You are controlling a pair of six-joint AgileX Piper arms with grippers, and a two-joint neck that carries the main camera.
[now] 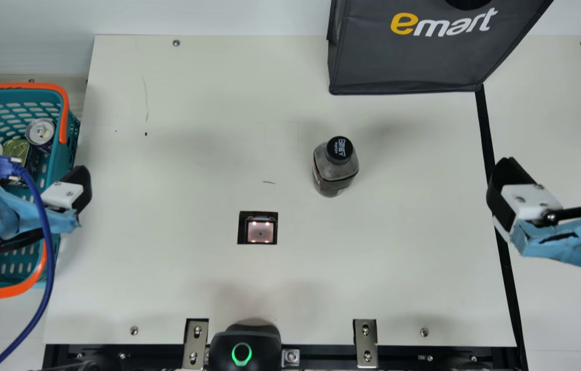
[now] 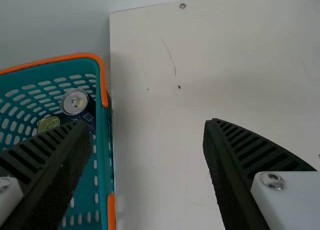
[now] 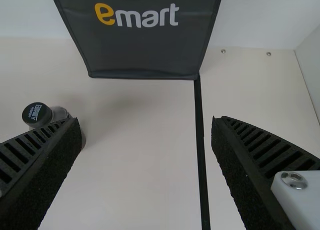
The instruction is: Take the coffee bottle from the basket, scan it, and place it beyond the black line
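Between the scanner window (image 1: 260,232) and the black line (image 1: 485,134), the coffee bottle (image 1: 336,167) stands upright on the tabletop (image 1: 192,103), black cap up, not touching either gripper. The square scanner window, lit from inside, is set into the surface just beside it, toward the front edge. A dark grey bag (image 1: 404,62) sits toward the back, its lower right corner meeting the far end of the line. At the right, the right gripper (image 1: 558,164) hangs near the line, fingers spread wide with nothing held. On the opposite side, the left gripper (image 1: 70,191) is at the inner side of the teal basket (image 1: 17,86), its fingers also well apart and holding nothing. Cans (image 1: 40,133) lie within the orange-rimmed basket. A black device (image 1: 243,350) with a green ring sits at the front edge.
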